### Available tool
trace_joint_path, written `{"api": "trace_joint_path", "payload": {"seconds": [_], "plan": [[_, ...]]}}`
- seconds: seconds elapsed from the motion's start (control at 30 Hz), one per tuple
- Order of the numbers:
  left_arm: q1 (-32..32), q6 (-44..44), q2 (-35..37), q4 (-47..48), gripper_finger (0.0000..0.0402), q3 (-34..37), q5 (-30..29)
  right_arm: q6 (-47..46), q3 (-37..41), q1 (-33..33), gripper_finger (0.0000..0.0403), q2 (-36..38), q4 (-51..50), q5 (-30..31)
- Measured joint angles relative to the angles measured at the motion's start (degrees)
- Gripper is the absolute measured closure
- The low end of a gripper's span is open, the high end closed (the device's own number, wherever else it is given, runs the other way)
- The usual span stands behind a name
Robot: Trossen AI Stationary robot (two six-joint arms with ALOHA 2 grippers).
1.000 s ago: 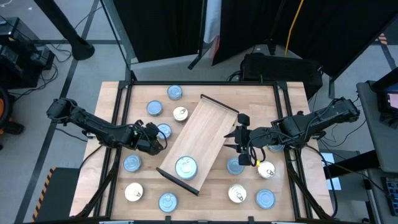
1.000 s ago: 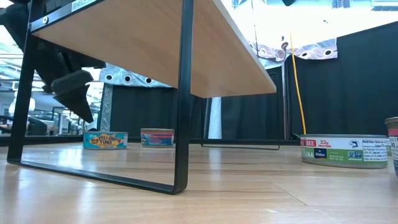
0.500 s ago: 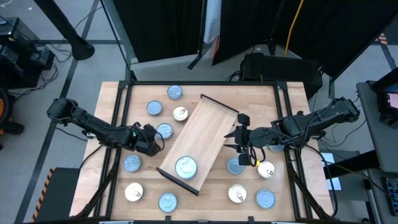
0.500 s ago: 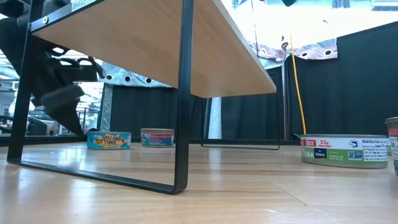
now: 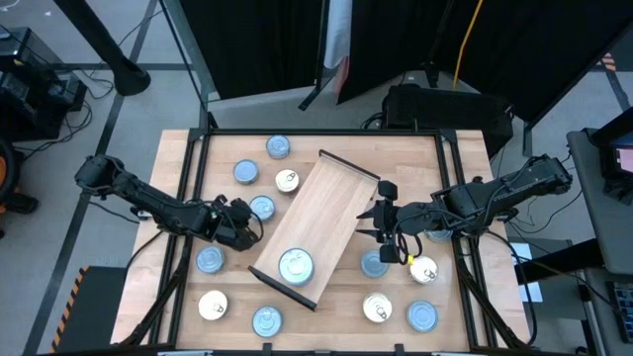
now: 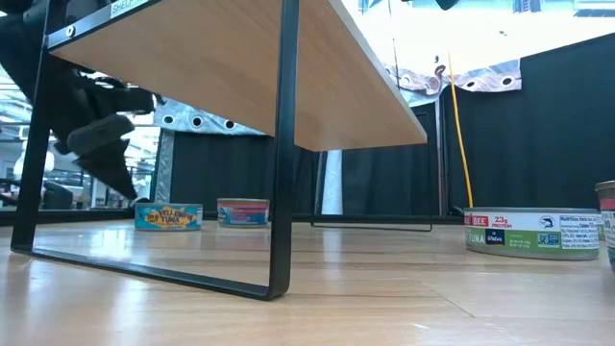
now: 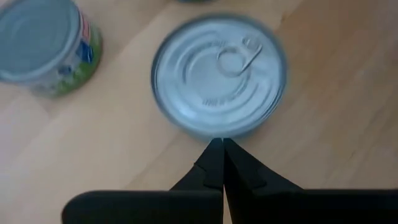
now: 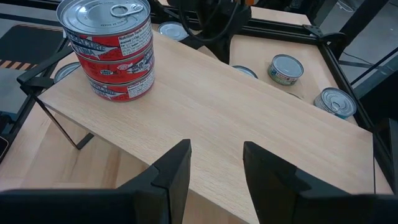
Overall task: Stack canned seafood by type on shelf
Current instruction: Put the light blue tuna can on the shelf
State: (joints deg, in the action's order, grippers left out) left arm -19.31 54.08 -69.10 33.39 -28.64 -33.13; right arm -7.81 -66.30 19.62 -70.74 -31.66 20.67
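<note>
The butcher-block wooden tabletop (image 5: pixel 450 168) carries everything, and on it the long light wooden shelf with dark end rails (image 5: pixel 326 213) stands at a slant between the two arms. At the shelf's near end there is a stack of red-labelled round tins with a silver pull-tab top (image 8: pixel 112 53), three high as I judge it from the right wrist view. The other small flat tins lie scattered on the tabletop around the shelf, some with blue tops, some pale with pull tabs.

The left gripper (image 5: pixel 247 225) is low over the tabletop just beside the shelf's left edge, with its fingers fully closed and holding nothing. Directly in front of its tips lies a silver pull-tab tin (image 7: pixel 219 74), and a green-and-blue labelled tin (image 7: pixel 50 46) stands near it. The right gripper (image 8: pixel 214 165) waits at the shelf's right edge, its fingers partly open and empty, looking over the board.

I think the step in hand is pushing the tin at the left gripper's tips along the tabletop with its closed fingers. To stack it the left gripper must first open wider than the tin, come down around its sides, close, then lift it to the shelf beside or on tins of the same type.
</note>
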Motion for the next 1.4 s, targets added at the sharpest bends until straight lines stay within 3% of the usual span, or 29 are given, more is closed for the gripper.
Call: {"api": "trace_joint_path", "payload": {"seconds": [0.17, 0.47, 0.73, 1.4], "plan": [[0.74, -2.88, 0.00, -0.41, 0.0402, -0.84, -2.86, -0.02, 0.01, 0.00, 0.0264, 0.00, 0.00, 0.00], [2.49, -6.72, 0.00, -4.89, 0.0402, 1.83, -1.41, -0.02, 0.01, 0.00, 0.0264, 0.00, 0.01, 0.00], [3.00, -6.47, 0.13, -9.40, 0.0402, 4.64, -0.01, -0.04, 0.02, 0.00, 0.0264, 0.00, 0.02, 0.00], [-0.18, -1.87, 0.17, -9.09, 0.0402, 4.69, 2.76, -0.04, 0.02, 0.00, 0.0264, 0.00, -0.31, 0.00]]}}
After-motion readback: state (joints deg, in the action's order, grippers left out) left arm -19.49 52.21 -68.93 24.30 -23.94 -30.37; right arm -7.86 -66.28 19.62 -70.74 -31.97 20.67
